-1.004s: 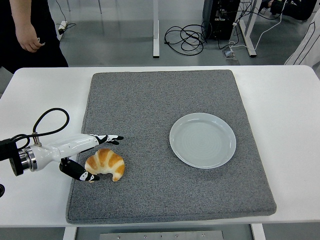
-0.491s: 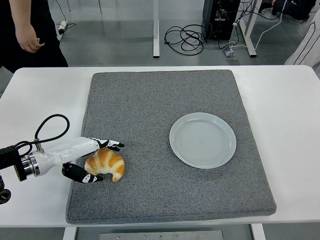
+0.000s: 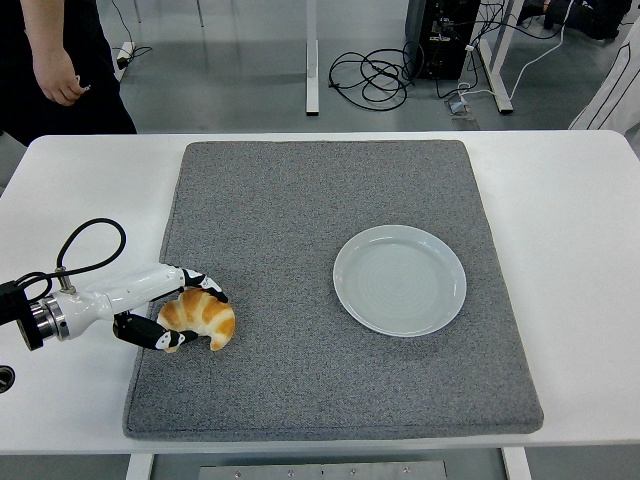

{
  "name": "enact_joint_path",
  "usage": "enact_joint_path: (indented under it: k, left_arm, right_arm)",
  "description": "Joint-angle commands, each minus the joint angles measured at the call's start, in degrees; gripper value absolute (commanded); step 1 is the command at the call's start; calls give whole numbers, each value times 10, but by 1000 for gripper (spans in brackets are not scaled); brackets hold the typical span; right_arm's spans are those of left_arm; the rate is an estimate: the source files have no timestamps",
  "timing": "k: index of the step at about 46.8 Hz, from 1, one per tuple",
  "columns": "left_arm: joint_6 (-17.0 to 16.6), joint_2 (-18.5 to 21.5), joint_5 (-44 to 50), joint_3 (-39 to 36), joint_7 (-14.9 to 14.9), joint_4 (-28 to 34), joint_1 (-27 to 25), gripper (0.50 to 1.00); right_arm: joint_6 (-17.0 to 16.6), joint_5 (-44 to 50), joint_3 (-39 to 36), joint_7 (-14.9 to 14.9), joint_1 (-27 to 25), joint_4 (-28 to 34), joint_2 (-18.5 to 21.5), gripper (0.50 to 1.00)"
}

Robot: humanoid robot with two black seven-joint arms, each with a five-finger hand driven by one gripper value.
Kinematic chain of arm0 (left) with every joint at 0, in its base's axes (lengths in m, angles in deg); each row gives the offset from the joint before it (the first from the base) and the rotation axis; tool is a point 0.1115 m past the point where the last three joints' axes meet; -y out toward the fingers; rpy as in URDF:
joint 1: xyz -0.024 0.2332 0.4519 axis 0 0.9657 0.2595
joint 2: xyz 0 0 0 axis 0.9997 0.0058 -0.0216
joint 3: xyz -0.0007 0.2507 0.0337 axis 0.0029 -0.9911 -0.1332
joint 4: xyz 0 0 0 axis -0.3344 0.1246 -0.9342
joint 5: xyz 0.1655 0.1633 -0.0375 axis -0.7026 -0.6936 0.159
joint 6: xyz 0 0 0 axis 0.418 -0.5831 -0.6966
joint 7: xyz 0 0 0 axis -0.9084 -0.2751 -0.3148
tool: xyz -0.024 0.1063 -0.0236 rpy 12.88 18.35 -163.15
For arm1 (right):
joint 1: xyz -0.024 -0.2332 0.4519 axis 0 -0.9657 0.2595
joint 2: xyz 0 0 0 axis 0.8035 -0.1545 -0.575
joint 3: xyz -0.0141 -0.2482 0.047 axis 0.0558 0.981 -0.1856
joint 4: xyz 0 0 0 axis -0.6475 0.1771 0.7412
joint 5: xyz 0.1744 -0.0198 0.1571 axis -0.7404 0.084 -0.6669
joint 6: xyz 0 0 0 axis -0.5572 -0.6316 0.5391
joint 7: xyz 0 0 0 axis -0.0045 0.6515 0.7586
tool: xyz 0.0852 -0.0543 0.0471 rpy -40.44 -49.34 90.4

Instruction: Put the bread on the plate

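A golden croissant (image 3: 200, 317) lies on the grey mat (image 3: 320, 210) near its front left corner. My left hand (image 3: 188, 312) comes in from the left edge and is closed around the croissant's left side, fingers over its top and thumb under its near side. A pale blue plate (image 3: 400, 280) sits on the mat right of centre, well apart from the bread. My right arm is out of view.
The mat covers most of the white table (image 3: 575, 230). A black cable loop (image 3: 85, 245) arches over my left wrist. A person in dark clothes (image 3: 60, 60) stands past the table's far left corner.
My left hand's fingers have curled down onto the croissant and gripped it. Hand and bread have shifted a little left and up. The mat and plate have moved slightly left.
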Motion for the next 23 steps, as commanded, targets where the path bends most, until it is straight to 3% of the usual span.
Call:
enact_joint_path:
  k: [1, 15, 23]
  left_arm:
    - [6, 1, 4, 9, 3, -1, -9, 500]
    - [12, 11, 4, 10, 7, 0, -42, 500]
    - [90, 21, 20, 31, 27, 0, -103, 500]
  right_arm:
    - [0, 0, 0, 0, 0, 0, 0, 1000]
    - [0, 0, 1, 0, -1, 0, 0, 1000]
    - [0, 0, 1, 0, -1, 0, 0, 1000]
